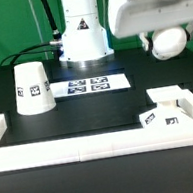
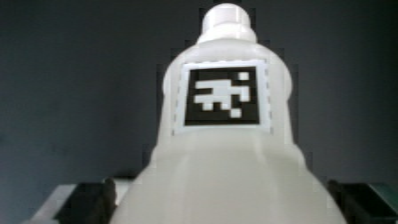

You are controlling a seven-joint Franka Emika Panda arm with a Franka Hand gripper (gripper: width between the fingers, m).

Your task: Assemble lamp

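Note:
My gripper (image 1: pixel 156 32) hangs above the table at the exterior view's right, shut on the round white bulb (image 1: pixel 168 42). In the wrist view the bulb (image 2: pixel 222 110) fills the picture, its tag facing the camera and its neck pointing away, with my gripper (image 2: pixel 217 205) clamped on its wide end and dark fingers (image 2: pixel 80 200) on either side. The tapered white shade (image 1: pixel 32 89) stands mouth down on the table at the exterior view's left. The small square base (image 1: pixel 164 108) sits below the gripper in the right front corner of the rails.
The marker board (image 1: pixel 88 86) lies flat in the middle, in front of the arm's white pedestal (image 1: pixel 81 36). Long white border rails (image 1: pixel 92 143) run along the front and both sides of the dark table.

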